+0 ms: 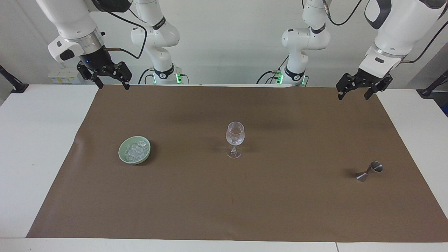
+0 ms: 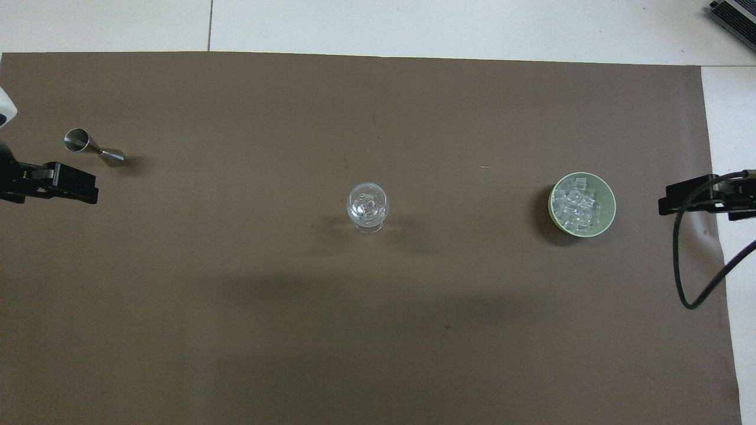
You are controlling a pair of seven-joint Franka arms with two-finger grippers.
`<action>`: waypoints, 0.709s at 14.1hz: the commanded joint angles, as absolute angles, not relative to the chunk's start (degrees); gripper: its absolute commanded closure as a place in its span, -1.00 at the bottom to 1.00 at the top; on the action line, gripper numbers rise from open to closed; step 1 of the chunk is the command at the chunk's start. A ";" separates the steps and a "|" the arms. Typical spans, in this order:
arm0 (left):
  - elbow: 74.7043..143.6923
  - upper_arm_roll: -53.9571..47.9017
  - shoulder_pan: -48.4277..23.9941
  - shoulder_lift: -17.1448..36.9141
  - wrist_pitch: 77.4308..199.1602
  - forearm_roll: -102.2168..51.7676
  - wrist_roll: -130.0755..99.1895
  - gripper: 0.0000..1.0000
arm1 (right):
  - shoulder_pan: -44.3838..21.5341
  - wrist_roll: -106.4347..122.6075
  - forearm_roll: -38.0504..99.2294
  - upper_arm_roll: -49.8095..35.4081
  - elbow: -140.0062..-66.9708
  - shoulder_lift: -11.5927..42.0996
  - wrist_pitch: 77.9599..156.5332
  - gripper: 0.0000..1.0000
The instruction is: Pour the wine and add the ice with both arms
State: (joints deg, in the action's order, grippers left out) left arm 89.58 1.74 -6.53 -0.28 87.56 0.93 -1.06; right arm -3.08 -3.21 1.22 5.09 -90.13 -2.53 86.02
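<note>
Both white jointed arms hung raised; the black left gripper [image 1: 352,91] and black right gripper [image 1: 109,82] gaped, empty, fingers pointing down.

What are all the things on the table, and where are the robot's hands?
brown mat: one, brown, spread over most of the white table.
wine glass: one, clear, upright at the middle of the mat.
bowl: one, pale green, on the mat toward the right arm's end.
ice: a heap of small cubes, clear, in the bowl.
measuring cup: one, silver, double cone, lying tipped on the mat toward the left arm's end.
right gripper: one, black, open, empty, up over the mat's edge at the robots' end.
left gripper: one, black, open, empty, up over the mat's corner at the robots' end.
</note>
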 commanded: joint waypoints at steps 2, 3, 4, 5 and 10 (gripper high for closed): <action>91.67 2.29 -7.65 -2.11 86.75 0.53 -0.35 -1.00 | -3.69 -1.85 1.23 5.19 -91.41 -3.43 86.13 -1.00; 91.67 2.29 -7.65 -2.11 86.66 0.53 -0.35 -1.00 | -3.69 -1.85 1.32 5.10 -91.41 -3.43 86.13 -1.00; 91.76 2.29 -7.65 -2.20 86.49 0.53 -0.35 -1.00 | -3.69 -1.85 1.49 5.10 -91.41 -3.43 86.13 -1.00; 91.76 2.20 -7.65 -2.37 86.31 0.53 -0.44 -1.00 | -3.69 -1.85 1.49 5.10 -91.41 -3.43 86.13 -1.00; 91.76 2.29 -7.56 -2.37 86.48 0.53 -1.05 -1.00 | -3.69 -1.85 1.58 5.10 -91.41 -3.43 86.13 -1.00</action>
